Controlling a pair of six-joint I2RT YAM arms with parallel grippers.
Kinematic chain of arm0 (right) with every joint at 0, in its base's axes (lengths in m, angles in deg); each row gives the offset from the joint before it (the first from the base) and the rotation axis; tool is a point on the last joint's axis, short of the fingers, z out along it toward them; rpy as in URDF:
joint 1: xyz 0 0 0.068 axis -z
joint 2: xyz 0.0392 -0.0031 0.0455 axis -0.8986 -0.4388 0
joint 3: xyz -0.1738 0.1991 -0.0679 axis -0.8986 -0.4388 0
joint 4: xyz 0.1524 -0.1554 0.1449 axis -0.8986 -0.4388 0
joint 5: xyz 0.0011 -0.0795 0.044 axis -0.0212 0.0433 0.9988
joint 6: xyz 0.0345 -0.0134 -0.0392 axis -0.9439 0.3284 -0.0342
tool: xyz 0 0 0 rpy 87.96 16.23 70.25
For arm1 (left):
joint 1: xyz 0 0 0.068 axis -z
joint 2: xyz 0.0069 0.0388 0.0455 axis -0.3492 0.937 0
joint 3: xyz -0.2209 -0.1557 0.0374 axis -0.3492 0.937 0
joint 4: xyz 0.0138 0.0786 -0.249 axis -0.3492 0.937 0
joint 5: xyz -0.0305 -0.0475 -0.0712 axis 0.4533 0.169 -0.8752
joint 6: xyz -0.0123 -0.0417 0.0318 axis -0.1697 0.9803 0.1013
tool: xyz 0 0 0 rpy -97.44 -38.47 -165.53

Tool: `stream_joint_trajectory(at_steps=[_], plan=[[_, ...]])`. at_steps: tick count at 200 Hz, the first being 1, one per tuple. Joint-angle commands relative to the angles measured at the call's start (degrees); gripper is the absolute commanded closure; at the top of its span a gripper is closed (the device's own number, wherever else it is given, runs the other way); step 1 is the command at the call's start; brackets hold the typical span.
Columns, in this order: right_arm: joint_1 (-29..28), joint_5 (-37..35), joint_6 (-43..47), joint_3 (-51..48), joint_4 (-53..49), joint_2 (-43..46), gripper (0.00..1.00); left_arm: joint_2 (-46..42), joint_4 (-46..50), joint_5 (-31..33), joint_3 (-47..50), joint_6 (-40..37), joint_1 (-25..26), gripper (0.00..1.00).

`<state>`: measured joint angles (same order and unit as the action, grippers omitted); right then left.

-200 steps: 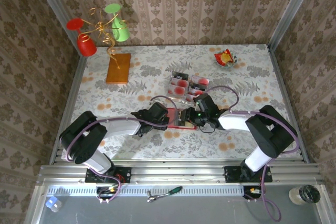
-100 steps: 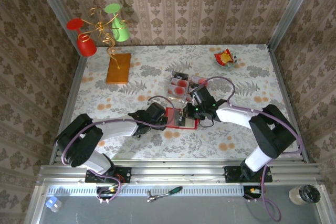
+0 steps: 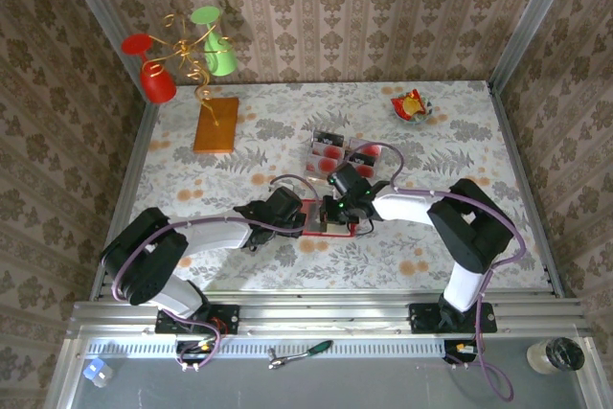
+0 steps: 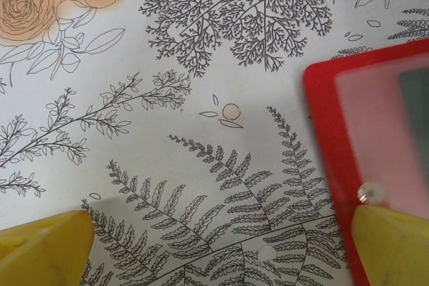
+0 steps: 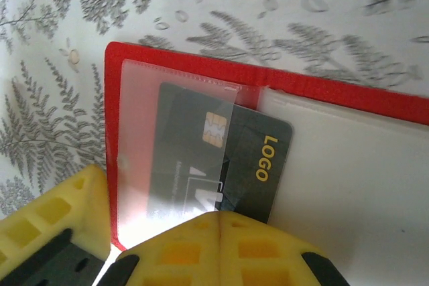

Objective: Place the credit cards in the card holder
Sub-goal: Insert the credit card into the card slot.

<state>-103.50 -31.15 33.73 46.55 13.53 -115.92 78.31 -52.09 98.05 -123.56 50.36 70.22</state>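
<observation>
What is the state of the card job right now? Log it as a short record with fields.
card holder: red, open flat on the table
card: dark, marked LOGO, partly slid under the clear pocket, LOGO end outside
right tool: shut, tips at the card's near edge
left tool: open wide, one finger over the holder's red edge
loose cards: grouped farther back on the table
</observation>
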Motion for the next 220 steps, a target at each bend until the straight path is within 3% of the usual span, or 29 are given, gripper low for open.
stream_joint_trajectory(at_steps=[1,68,220], plan=[[-0.7,-1.4,-0.4,1.4,-1.7,-0.8,0.95,-0.8,0.0,-0.4,0.8,1.5,-0.2,0.00],[1.3,-4.4,2.3,1.2,-7.3,7.1,0.94,-2.0,0.7,0.2,1.7,1.3,-0.3,0.00],[-0.3,-2.1,1.9,4.9,-5.8,-1.3,0.96,-2.7,0.2,-0.4,3.3,0.9,-1.6,0.00]])
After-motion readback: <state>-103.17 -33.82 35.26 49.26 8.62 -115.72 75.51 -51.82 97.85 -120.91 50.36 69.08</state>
